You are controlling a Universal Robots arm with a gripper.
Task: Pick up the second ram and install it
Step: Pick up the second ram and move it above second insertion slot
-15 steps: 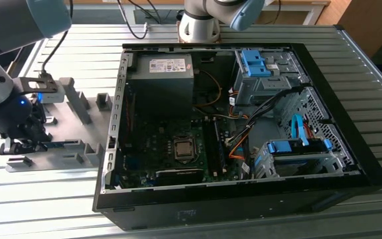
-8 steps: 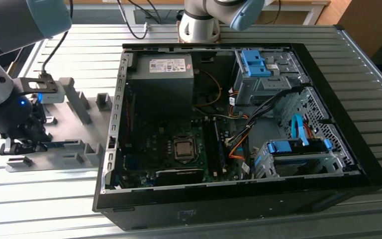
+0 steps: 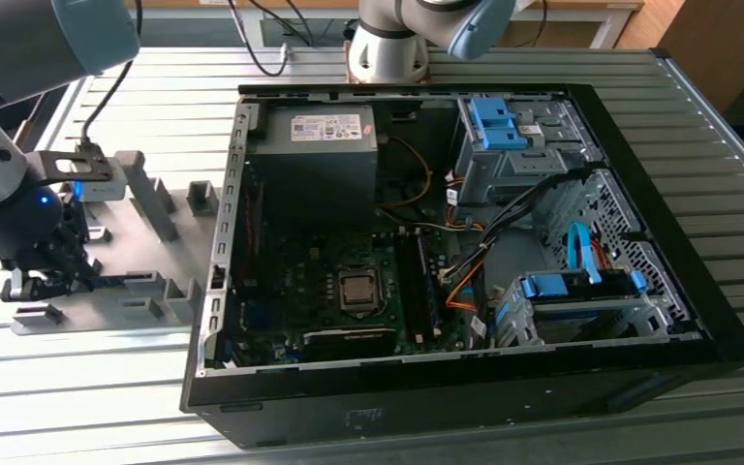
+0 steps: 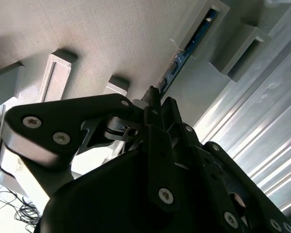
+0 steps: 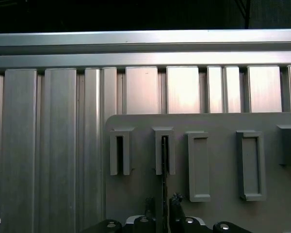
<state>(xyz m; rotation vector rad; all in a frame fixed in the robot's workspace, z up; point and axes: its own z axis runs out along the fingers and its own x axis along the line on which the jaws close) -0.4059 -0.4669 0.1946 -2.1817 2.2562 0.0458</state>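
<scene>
The second ram (image 4: 194,41) is a thin blue board with small black chips, standing on edge in a slot of the grey fixture plate (image 4: 111,34). In the first wrist view the second ram (image 5: 163,162) appears edge-on as a dark thin line running out of a slotted holder. My gripper (image 4: 160,97) is down at the stick's near end, with the stick running into its tip (image 5: 163,204). In the exterior view my gripper (image 3: 49,283) sits low over the fixture plate (image 3: 133,237), at that view's left. The contact itself is hidden.
An open black computer case (image 3: 463,387) lies at the exterior view's centre and right, with the motherboard, CPU socket (image 3: 359,288), memory slots (image 3: 421,281) and blue drive latches (image 3: 495,121). Upright grey holders (image 3: 152,199) stand on the plate. The table is ribbed aluminium (image 5: 39,145).
</scene>
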